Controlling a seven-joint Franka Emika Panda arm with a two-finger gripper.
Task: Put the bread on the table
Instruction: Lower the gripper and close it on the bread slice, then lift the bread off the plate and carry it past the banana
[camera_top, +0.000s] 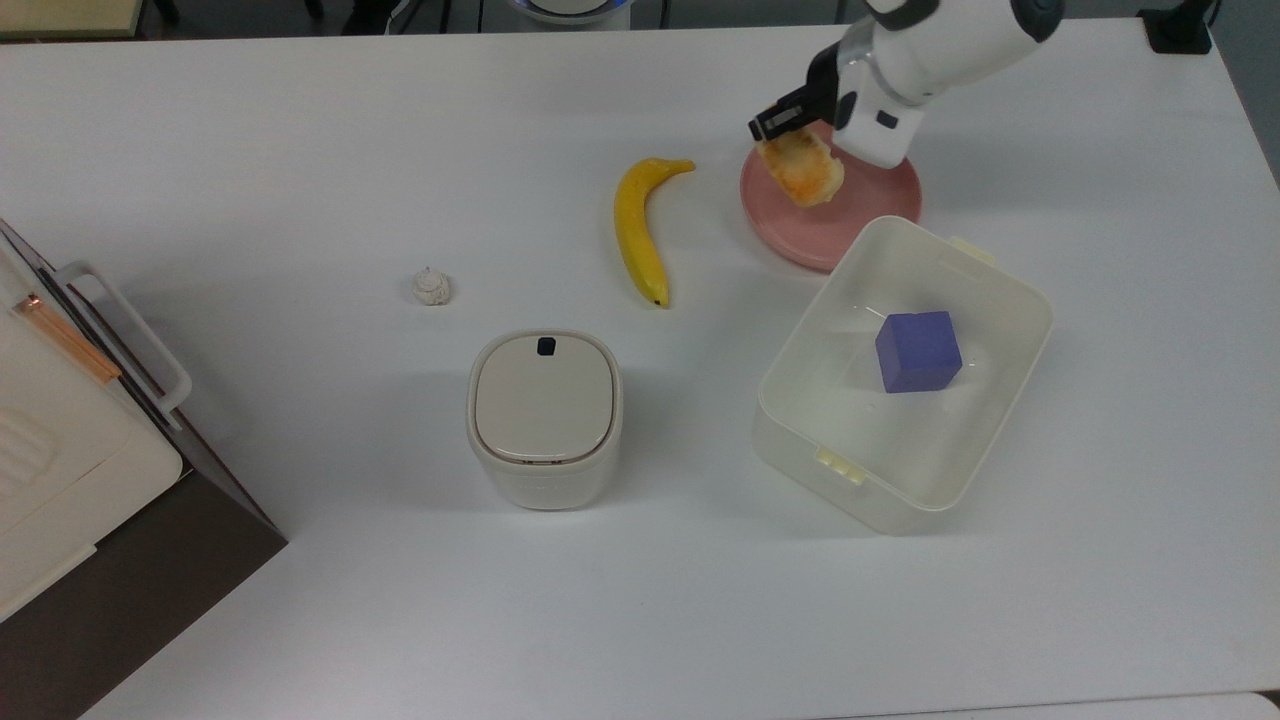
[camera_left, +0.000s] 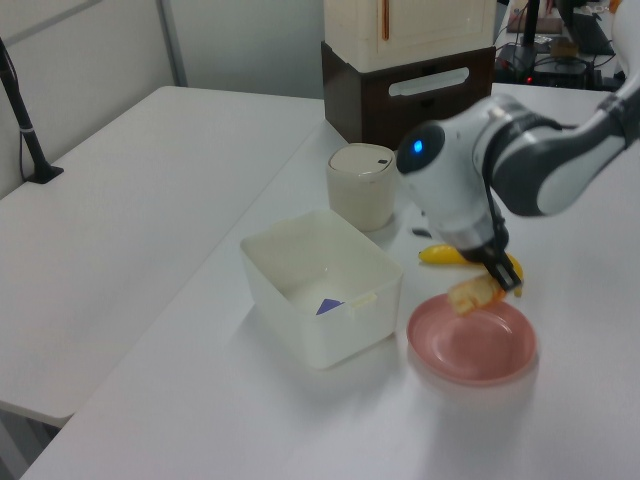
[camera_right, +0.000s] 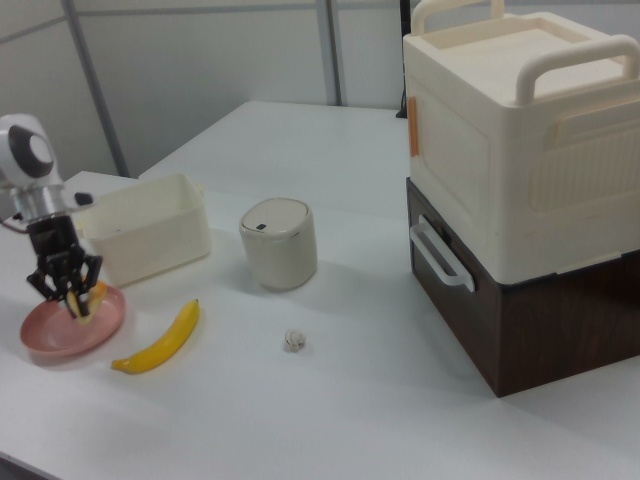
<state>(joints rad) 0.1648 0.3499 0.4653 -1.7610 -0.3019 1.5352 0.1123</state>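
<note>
Gripper (camera_top: 778, 128) clamped on the bread (camera_top: 802, 167), one end pinched between the black fingers, the rest hanging out below them. In the left view the bread (camera_left: 474, 294) is clear of the pink plate (camera_left: 470, 345), held up above its rim with the gripper (camera_left: 497, 274) right over it; right view has the gripper (camera_right: 68, 290) over the plate (camera_right: 60, 330) too, bread (camera_right: 88, 300) between the fingers.

Table (camera_top: 300, 150) is plain white, smooth, large. Directly under the hand: plate (camera_top: 850, 215). Just beside the hand, toward the top view's left: banana (camera_top: 640, 225) lying flat on the table. Further off that same way: small white lumpy ball (camera_top: 433, 287), well apart from the hand. Below the hand in the top view, its rim overlapping the plate's edge in that view: translucent white bin (camera_top: 990, 300) with a blue cube (camera_top: 917, 350) inside. Cream lidded canister (camera_top: 545, 415) sits between ball and bin, well apart from the hand.

Far end of the table from the hand: cream handled box stacked on a dark brown drawer unit (camera_right: 520, 300). Room: a second white table (camera_left: 120, 200) beside this one in the left view, grey partition panels (camera_right: 200, 60) behind in the right view.
</note>
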